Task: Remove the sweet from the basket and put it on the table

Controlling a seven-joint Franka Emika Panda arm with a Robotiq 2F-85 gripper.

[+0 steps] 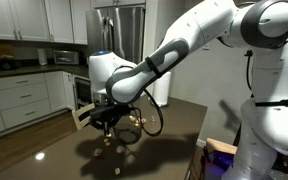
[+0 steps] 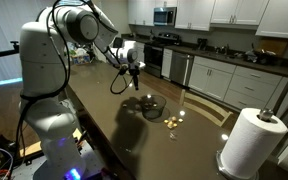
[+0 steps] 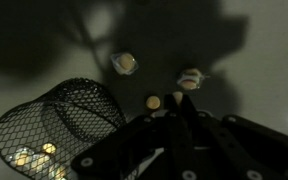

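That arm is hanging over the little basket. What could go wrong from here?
1. The mesh basket is empty. The jaws could catch its rim and tip or drag it.
2. Loose sweets lie on the table beside it. A careless sweep might send them rolling.
3. The wrist view is very dark, so aiming at a small sweet may be off.

White cabinets [image 2: 234,10], steel fridge [image 1: 119,28], stove [image 2: 162,50]
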